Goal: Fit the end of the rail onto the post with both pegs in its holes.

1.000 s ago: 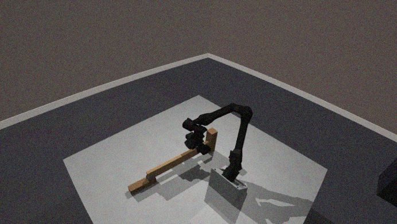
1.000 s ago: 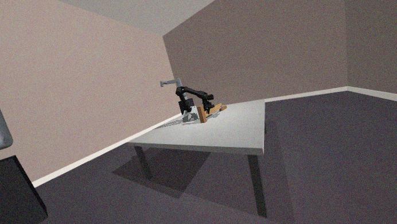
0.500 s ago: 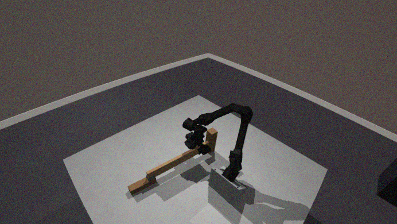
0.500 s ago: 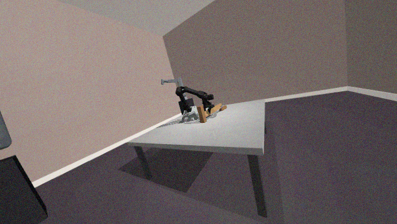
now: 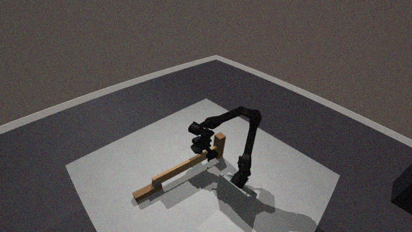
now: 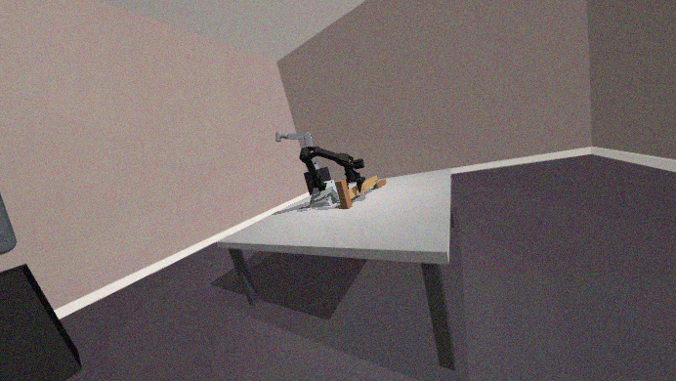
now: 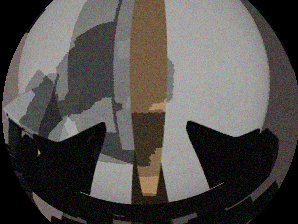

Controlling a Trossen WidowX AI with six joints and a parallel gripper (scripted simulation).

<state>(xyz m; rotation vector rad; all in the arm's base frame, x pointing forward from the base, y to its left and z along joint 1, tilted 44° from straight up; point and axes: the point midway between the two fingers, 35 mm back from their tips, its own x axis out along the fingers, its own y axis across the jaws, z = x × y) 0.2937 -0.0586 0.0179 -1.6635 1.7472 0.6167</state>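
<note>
Stood wide open, gripping nothing, pincer (image 7: 149, 137) astride rail (image 5: 175, 170) by post (image 5: 219, 144) at frame centre, long axis running lower left to footboard block (image 5: 144, 191) on worktop (image 5: 104, 175).

Arm (image 5: 251, 131) arched over, hand (image 5: 205, 151) spread wide, empty

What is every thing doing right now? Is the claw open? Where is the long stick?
claw: open, holding nothing, fingers either side of the rail.
rail: raised, near end up at the post, far end on the footboard block.
post: upright.
footboard block: lying flat on the table.
</note>
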